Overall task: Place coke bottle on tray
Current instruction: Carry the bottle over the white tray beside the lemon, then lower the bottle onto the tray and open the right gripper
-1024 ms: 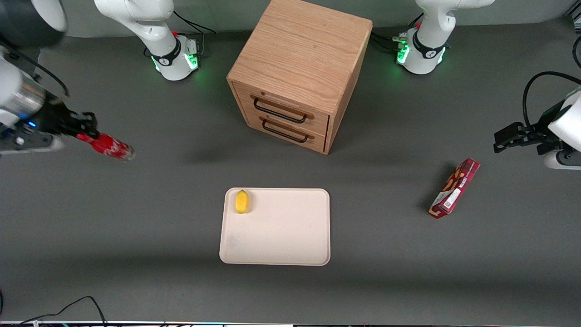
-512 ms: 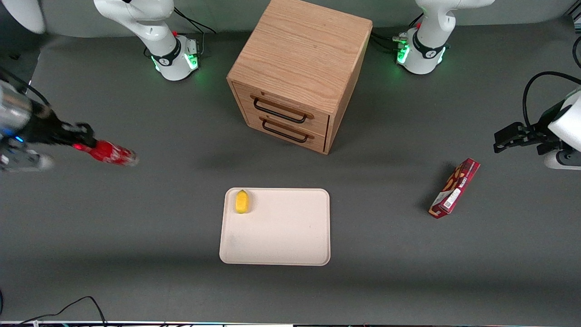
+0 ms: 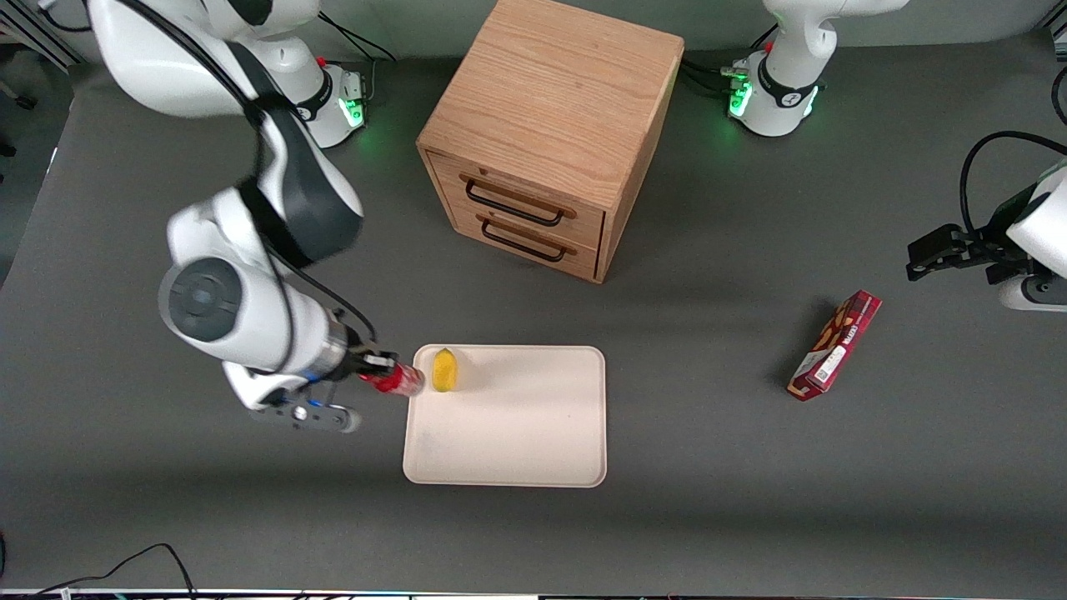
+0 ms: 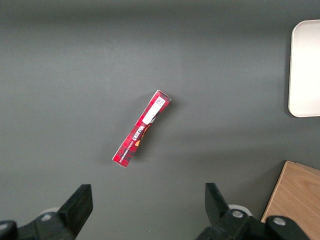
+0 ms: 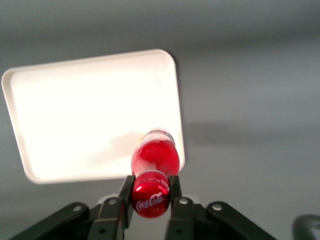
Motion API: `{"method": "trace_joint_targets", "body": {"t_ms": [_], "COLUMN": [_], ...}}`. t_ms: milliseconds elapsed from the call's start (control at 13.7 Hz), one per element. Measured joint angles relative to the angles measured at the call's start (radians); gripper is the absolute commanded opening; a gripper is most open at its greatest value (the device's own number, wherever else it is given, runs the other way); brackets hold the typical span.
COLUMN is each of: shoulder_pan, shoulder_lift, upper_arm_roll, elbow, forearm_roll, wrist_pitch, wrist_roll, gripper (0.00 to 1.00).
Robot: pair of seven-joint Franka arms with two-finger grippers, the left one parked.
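Note:
My right gripper (image 3: 375, 372) is shut on the red cap of the coke bottle (image 3: 398, 381), a small slim red bottle held in the air. The bottle hangs at the edge of the cream-white tray (image 3: 517, 433) that faces the working arm, close beside a yellow object on the tray. In the right wrist view the fingers (image 5: 126, 192) clamp the cap of the bottle (image 5: 155, 160), whose base hangs over the tray (image 5: 75, 115) near its corner.
A yellow object (image 3: 445, 370) lies in the tray's corner nearest the bottle. A wooden drawer cabinet (image 3: 546, 137) stands farther from the camera than the tray. A red snack box (image 3: 834, 345) lies toward the parked arm's end of the table.
The gripper has carried the bottle from the working arm's end of the table to the tray's edge. The arm now reaches over the table.

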Motion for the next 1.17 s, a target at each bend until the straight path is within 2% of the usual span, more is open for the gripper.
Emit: {"method": "trace_joint_targets", "body": {"t_ms": [220,585,732,805,878,951,1171], "shoulder_pan": [0.011,0.012,0.012,0.012,0.012,0.013,0.013], "shoulder_lift": [0.083,0.138,0.151,0.157,0.162,0.165,0.167], "upper_arm_roll": [0.000,-0.001,-0.001,-0.001,-0.001,-0.001,-0.001], "elbow": [0.012,0.016,0.017,0.018,0.018,0.020,0.027], "forearm_roll": [-0.068,-0.087,-0.100,-0.107,-0.110,-0.117,-0.146], "wrist_pitch": [0.088,0.180,0.208,0.218,0.225,0.231,0.233], "wrist_roll": [0.044,0.060,0.061,0.062,0.062,0.063,0.065], "gripper": [0.00,0.00,0.19,0.34,0.72,1.00,1.00]}}
